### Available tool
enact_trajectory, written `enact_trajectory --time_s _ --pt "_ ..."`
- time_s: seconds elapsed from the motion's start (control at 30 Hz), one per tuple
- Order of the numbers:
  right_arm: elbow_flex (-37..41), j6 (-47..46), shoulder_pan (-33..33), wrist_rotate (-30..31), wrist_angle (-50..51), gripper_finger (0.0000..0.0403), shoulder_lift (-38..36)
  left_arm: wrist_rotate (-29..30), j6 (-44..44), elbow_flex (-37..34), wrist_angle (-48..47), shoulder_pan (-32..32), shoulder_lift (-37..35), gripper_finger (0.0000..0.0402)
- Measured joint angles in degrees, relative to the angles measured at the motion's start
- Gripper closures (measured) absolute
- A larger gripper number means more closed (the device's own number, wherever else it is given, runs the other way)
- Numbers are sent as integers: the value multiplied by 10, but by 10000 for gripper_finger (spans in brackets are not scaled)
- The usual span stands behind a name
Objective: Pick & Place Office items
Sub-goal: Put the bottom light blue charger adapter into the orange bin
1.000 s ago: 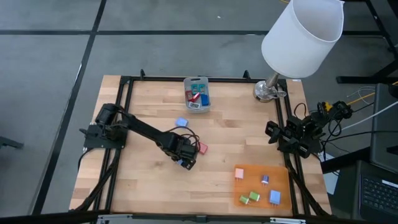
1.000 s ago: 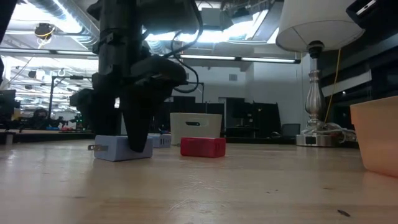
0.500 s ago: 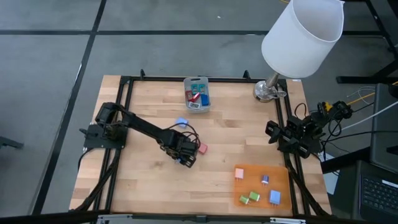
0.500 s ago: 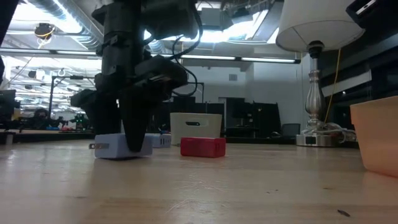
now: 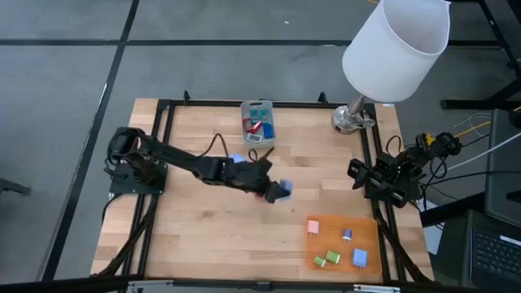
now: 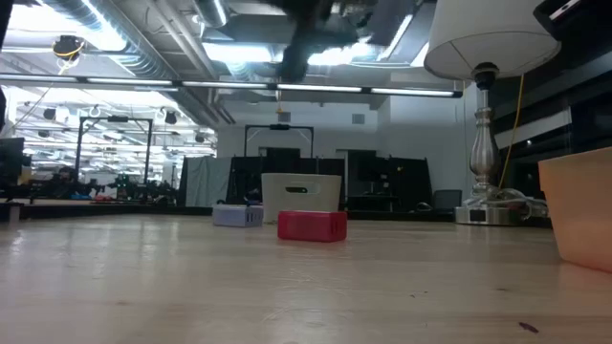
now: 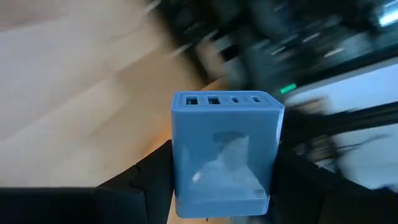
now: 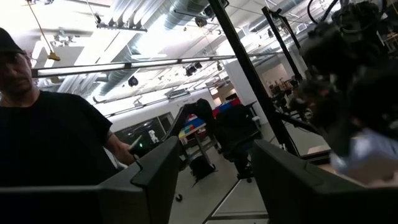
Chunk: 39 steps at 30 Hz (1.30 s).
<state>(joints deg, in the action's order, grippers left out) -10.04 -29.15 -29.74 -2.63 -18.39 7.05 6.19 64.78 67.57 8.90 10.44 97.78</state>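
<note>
Wooden table (image 5: pixel 203 236); left gripper (image 5: pixel 275 191) grips unlabelled blue charger (image 7: pixel 225 152).

A robotics lab or workshop: exposed ducts (image 6: pixel 143 57) and strip lights (image 6: pixel 316 91) run across an open ceiling, metal frames (image 6: pixel 277 153) and benches stand far behind the wooden worktop (image 5: pixel 195 220), and the floor (image 5: pixel 65 98) is grey concrete.

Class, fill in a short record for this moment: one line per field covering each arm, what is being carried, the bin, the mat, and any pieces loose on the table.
left gripper: shut on a blue charger block, lifted above mid-table
right gripper: parked at the table's right edge, open
grey bin: far edge, holds red and blue pieces
orange mat: near right corner, holds pink, blue and green pieces
loose pieces: red block, light blue block
</note>
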Motion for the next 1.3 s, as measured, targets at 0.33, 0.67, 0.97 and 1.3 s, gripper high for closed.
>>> enact_trajectory --time_s 0.33,0.67,0.97,1.3 --pt "0 4 0 0 0 202 0 -31 -11 52 106 4 92 196" --pt "0 -7 0 1 -1 202 0 -165 -75 265 100 5 268 196" --pt "0 -10 0 2 -1 202 0 -243 -65 454 58 0 426 196" --pt "0 -19 0 -7 -1 202 0 -250 -83 511 58 4 463 79"
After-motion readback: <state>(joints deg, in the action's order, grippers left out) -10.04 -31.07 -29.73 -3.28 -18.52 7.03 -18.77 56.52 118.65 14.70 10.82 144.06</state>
